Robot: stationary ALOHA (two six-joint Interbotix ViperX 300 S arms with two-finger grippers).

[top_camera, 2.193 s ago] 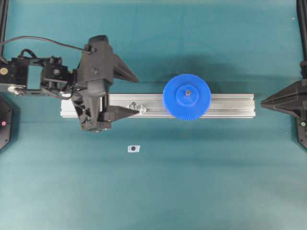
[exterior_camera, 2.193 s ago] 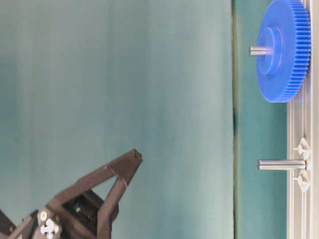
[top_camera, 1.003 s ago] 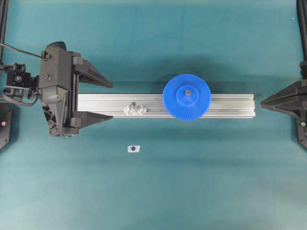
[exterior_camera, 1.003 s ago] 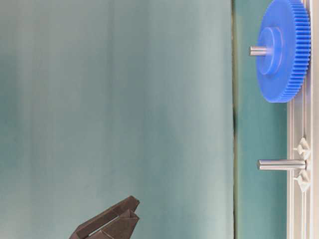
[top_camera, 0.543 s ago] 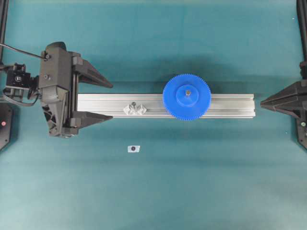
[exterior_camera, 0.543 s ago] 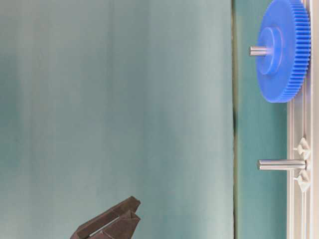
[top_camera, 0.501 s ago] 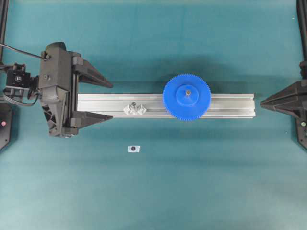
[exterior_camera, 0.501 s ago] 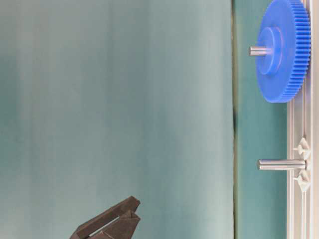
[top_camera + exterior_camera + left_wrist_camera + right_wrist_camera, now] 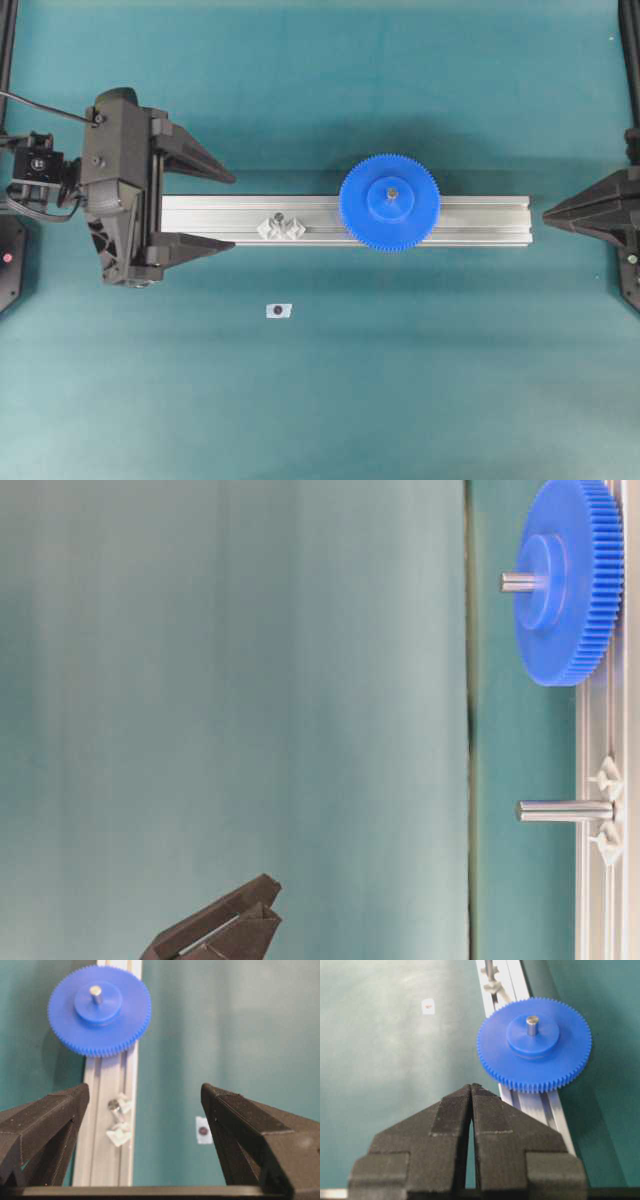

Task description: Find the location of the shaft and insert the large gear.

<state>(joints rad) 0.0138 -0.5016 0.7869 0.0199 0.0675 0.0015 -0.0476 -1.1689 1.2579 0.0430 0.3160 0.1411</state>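
Observation:
The large gear (image 9: pixel 389 202), a bright blue toothed disc, sits flat on the aluminium rail (image 9: pixel 480 222) with a grey pin through its hub; it also shows in the left wrist view (image 9: pixel 100 1010) and the right wrist view (image 9: pixel 535 1045). A second shaft (image 9: pixel 281 225) stands bare between two translucent clamp pieces, left of the gear, and shows side-on in the table-level view (image 9: pixel 565 810). My left gripper (image 9: pixel 232 211) is open and empty, its fingers either side of the rail's left end. My right gripper (image 9: pixel 548 213) is shut and empty, just off the rail's right end.
A small white square tag with a dark dot (image 9: pixel 278 310) lies on the teal mat in front of the rail. Black frame posts stand at the far left and right edges. The mat around the rail is bare.
Since 2.2 s ago my left gripper has drawn back to the left, off the bare shaft to the rail's left end. Nothing has moved in the last second.

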